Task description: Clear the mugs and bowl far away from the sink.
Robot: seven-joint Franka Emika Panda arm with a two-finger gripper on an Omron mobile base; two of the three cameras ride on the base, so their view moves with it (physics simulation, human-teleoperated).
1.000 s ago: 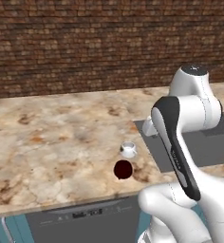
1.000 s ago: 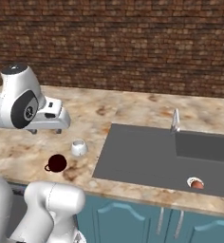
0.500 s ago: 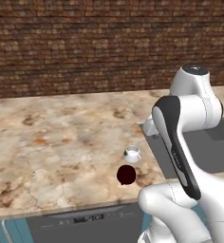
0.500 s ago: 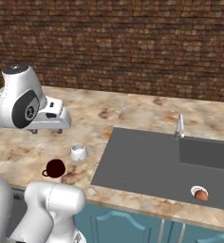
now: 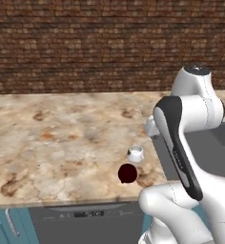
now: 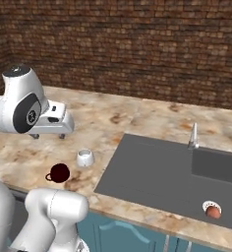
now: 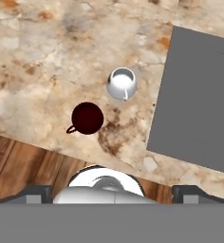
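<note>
Two mugs stand side by side on the marble counter [image 5: 62, 143], just left of the sink [image 6: 152, 172]. The white mug [image 5: 135, 153] [image 6: 84, 157] [image 7: 122, 83] is nearer the wall. The dark maroon mug [image 5: 127, 173] [image 6: 59, 173] [image 7: 87, 118] sits close to the counter's front edge, its handle pointing away from the sink. My gripper [image 6: 48, 136] hangs above the counter, on my side of the mugs, open and holding nothing. In the hand view the fingertips [image 7: 37, 193] stand wide apart. The bowl is out of view.
A thin steel faucet [image 6: 193, 135] rises at the sink's back rim. A small reddish-brown round thing [image 6: 213, 211] lies at the sink's drain. A brick wall [image 5: 86, 47] backs the counter. Wood floor [image 7: 23, 166] shows below the front edge.
The whole picture has shifted a little, so the base has moved; a dark shape at the right edge of the right base view has gone out of frame. Mugs and gripper keep their places.
</note>
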